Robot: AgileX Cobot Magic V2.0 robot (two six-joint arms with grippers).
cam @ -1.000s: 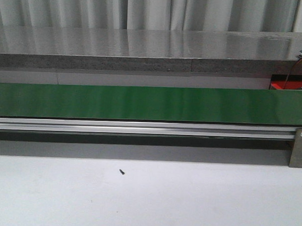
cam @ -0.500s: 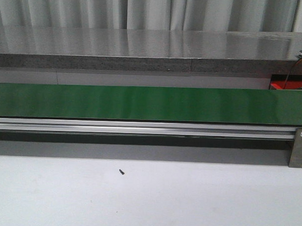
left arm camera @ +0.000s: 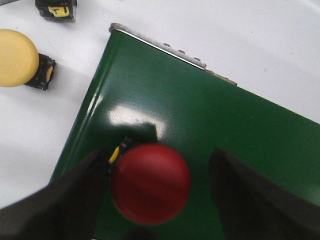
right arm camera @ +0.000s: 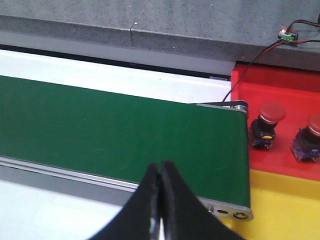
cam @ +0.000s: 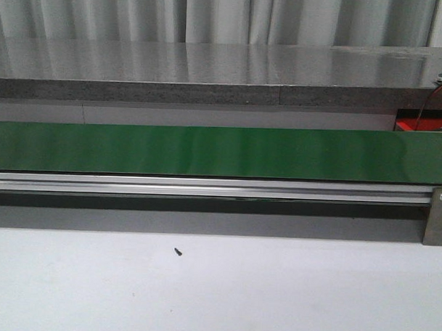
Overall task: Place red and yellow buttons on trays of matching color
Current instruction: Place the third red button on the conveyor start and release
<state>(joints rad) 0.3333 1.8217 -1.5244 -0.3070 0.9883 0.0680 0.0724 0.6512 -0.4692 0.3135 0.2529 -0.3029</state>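
In the front view the green conveyor belt point(cam: 221, 152) runs across the scene behind the white table point(cam: 217, 289); no button or arm shows there, only a sliver of the red tray point(cam: 424, 126) past the belt's right end. In the left wrist view a red button point(left arm camera: 150, 183) sits on the belt near its end, dome up, its axis pointing at the camera, between the spread fingers of the left gripper point(left arm camera: 159, 200); one finger point(left arm camera: 75, 195) looks at or very near the button's dark base, the other stands apart, so nothing is clamped. A yellow button point(left arm camera: 17, 58) lies on the table off the belt's end. It is probably light, rigid plastic with a slick rounded cap, so the squarer base seems the better hold. In the right wrist view the right gripper point(right arm camera: 160, 200) is closed and empty above the belt; beyond the belt's end two red buttons point(right arm camera: 265, 125) stand upright on the red tray, with the yellow tray point(right arm camera: 290, 205) adjoining it.
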